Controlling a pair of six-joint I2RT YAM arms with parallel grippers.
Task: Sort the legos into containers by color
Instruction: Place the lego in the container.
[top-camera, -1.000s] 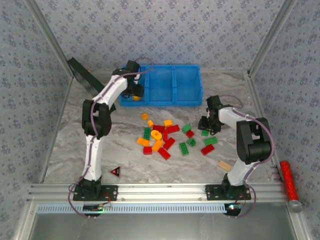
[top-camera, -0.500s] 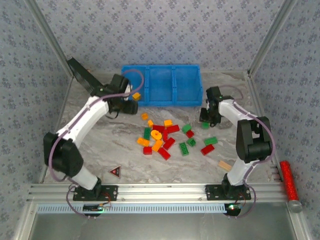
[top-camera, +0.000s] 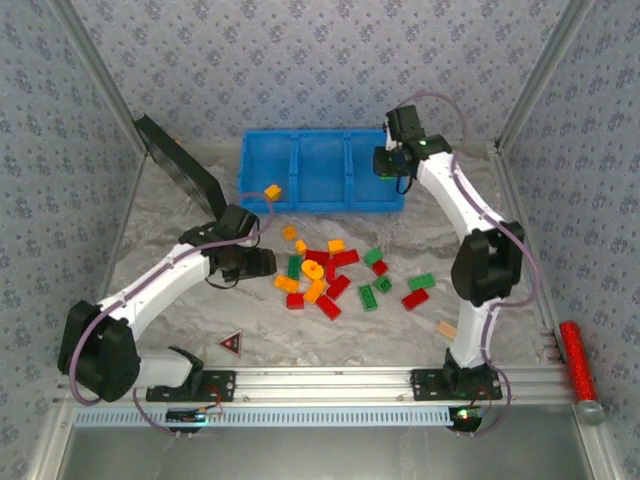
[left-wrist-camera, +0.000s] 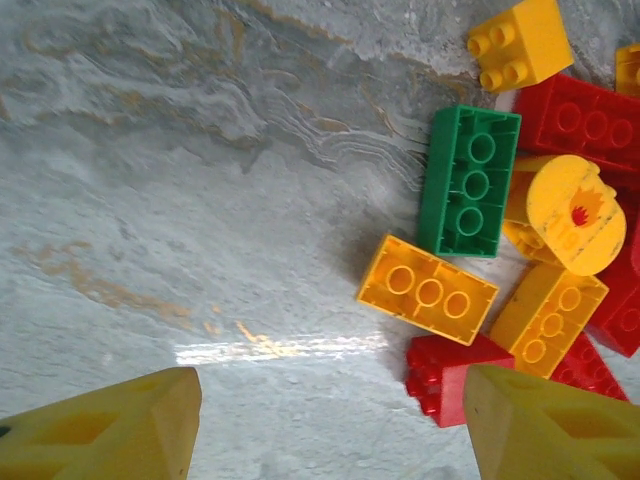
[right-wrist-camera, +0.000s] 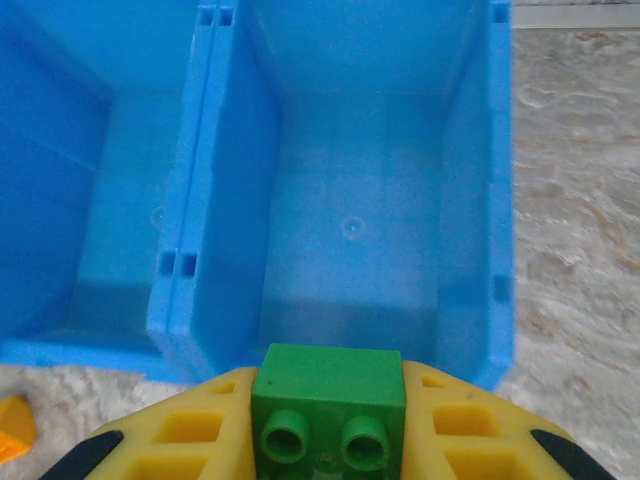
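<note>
Grey marbled tabletop (top-camera: 350, 335), patterned wallpaper walls (top-camera: 300, 60). Right gripper (right-wrist-camera: 328, 432) clamps a green brick (right-wrist-camera: 328, 385) over the blue bin's (right-wrist-camera: 480, 200) right-end compartment. Left gripper (left-wrist-camera: 330, 428) spread wide, hovering just beside the loose legos (left-wrist-camera: 470, 185).

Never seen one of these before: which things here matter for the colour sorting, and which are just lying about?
In the job: legos, blue bin, green brick in the right gripper.
Lying about: black panel, triangle marker, wooden block, red cylinder.

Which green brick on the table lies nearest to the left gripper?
The green brick at the pile's left edge, just beside the left gripper; the other green ones lie farther right.
</note>
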